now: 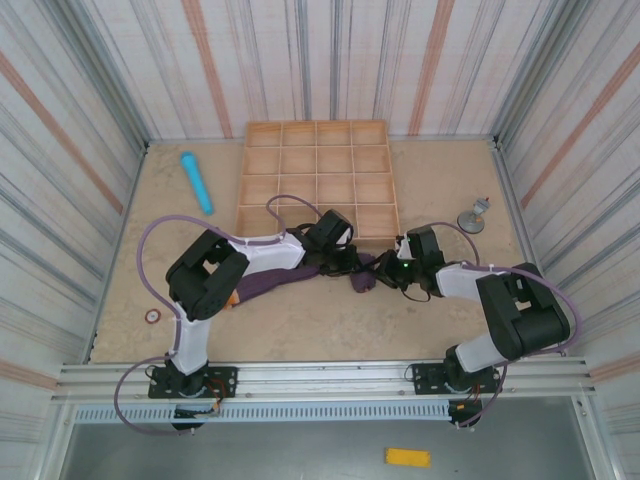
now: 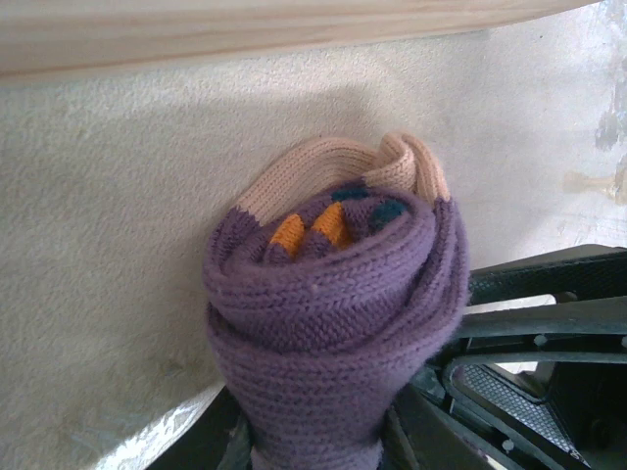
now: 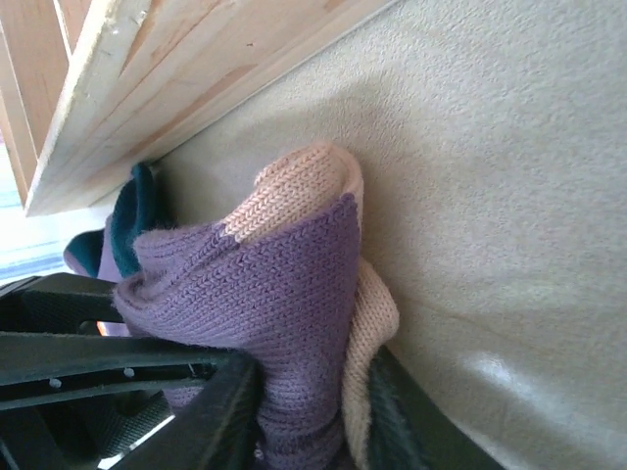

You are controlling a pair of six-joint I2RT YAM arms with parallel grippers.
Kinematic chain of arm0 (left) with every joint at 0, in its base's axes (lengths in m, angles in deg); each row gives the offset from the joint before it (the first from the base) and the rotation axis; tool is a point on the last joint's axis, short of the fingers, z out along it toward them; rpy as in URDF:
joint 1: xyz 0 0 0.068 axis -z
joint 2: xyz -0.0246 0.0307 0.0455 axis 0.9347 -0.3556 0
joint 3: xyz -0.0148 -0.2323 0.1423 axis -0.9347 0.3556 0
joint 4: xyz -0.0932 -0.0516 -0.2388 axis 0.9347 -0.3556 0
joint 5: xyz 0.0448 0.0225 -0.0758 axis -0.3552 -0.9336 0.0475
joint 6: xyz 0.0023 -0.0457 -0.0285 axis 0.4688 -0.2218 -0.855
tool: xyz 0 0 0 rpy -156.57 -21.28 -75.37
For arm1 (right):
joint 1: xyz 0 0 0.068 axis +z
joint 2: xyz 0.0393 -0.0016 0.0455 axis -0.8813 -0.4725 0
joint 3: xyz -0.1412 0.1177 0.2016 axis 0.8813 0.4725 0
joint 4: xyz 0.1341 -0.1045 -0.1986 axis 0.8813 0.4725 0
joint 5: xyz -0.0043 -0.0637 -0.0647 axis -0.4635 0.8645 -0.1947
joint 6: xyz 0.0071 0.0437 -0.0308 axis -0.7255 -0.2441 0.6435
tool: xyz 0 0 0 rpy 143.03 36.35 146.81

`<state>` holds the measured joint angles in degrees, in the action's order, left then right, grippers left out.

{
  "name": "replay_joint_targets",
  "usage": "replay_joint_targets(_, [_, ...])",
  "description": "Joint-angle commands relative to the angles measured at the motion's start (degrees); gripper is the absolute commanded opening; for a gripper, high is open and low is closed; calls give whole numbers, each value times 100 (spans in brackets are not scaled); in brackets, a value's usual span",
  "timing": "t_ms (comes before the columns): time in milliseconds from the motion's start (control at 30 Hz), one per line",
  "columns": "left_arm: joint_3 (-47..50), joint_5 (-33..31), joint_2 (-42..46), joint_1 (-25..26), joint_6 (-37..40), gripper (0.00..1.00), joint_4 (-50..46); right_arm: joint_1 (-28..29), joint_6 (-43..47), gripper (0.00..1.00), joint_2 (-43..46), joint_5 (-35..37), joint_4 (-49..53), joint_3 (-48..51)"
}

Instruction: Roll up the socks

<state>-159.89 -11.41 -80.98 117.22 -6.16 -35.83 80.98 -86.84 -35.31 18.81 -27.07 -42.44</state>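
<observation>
Socks [image 2: 333,323] sit btwn both arms: L fingers [image 2: 214,446] clamp the roll's base, R fingers [image 3: 220,411] are closing on its opposite side, unrolled tail lying behind L fingers.

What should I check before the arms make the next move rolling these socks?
1. Left gripper clamped on the socks: ok.
2. Right gripper clamped on the socks: not yet, still closing.
3. Whole length rolled in: not ok, a tail trails under the left arm.
4. Socks clear of the tray: ok, table shows between them.
5. Blue tube out of the way: ok.
</observation>
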Motion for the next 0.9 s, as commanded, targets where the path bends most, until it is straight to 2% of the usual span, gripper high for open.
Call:
replay_joint_targets(0, [173,-170,-268,64,-77,20,-334,209,-110,24,-218,99,606,275])
replay_joint_targets(67, [206,-205,-240,66,-145,25,-326,228,-112,15,-134,109,667,263])
replay_joint_targets(200, [304,-161,-152,64,-311,41,-264,222,-73,0,125,233,916,227])
replay_joint_targets(233, [332,-149,-114,64,-352,47,-251,216,-63,0,195,254,961,210])
replay_joint_targets(267, [381,-137,-47,64,-409,60,-233,201,-48,0,284,263,1022,186])
replay_joint_targets(300, [444,-104,33,64,-445,69,-157,195,-34,0,369,278,1087,155])
replay_joint_targets(367, [555,-48,196,47,-526,81,1,188,34,0,530,312,1279,68])
replay_joint_targets(567, [563,-163,808,28,-412,87,-108,83,190,0,1038,346,1879,-274])
replay_joint_targets(867, [453,-258,1511,-168,54,86,-678,-280,596,0,1411,247,2812,-1106])
